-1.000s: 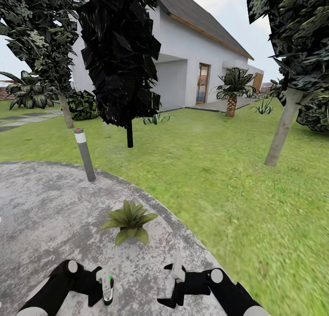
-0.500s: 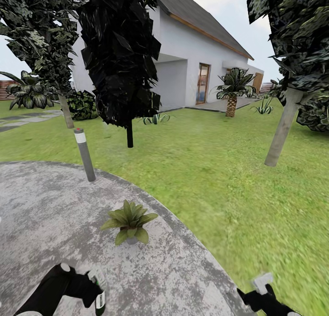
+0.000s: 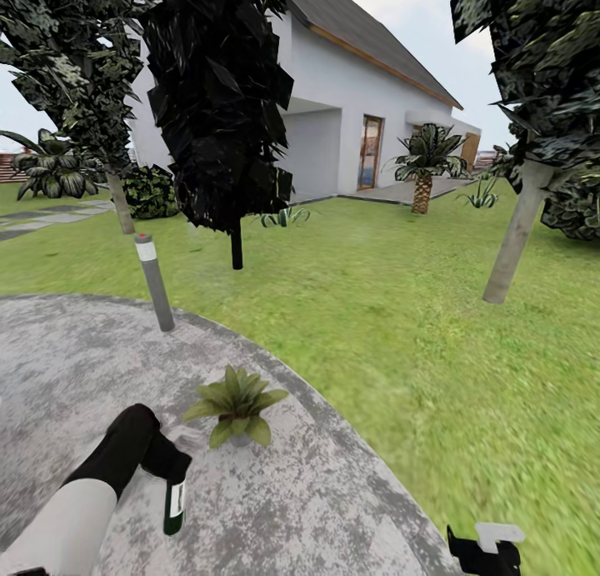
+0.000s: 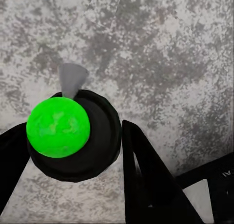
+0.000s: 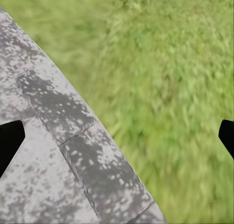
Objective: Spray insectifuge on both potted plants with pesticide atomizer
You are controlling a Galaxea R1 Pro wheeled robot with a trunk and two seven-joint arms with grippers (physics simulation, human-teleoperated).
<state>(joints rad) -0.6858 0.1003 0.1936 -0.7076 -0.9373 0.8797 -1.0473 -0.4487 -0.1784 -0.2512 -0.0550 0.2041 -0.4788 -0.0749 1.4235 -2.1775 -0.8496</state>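
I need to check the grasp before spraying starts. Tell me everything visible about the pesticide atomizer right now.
The pesticide atomizer is a slim dark-green bottle with a white label band, plastic-looking. The left tool holds it at its upper end, so the bottle hangs base-down over the grey paving, near the potted plant but apart from it. In the left wrist view its round dark top with a bright green cap sits between the black fingers. A small grey nozzle sticks out.

Spray bottle [image 3: 174, 504]: dark green, white label, hanging base-down above the paving.
Potted plant [image 3: 237, 403]: green rosette, upright on paved circle [image 3: 275, 509].
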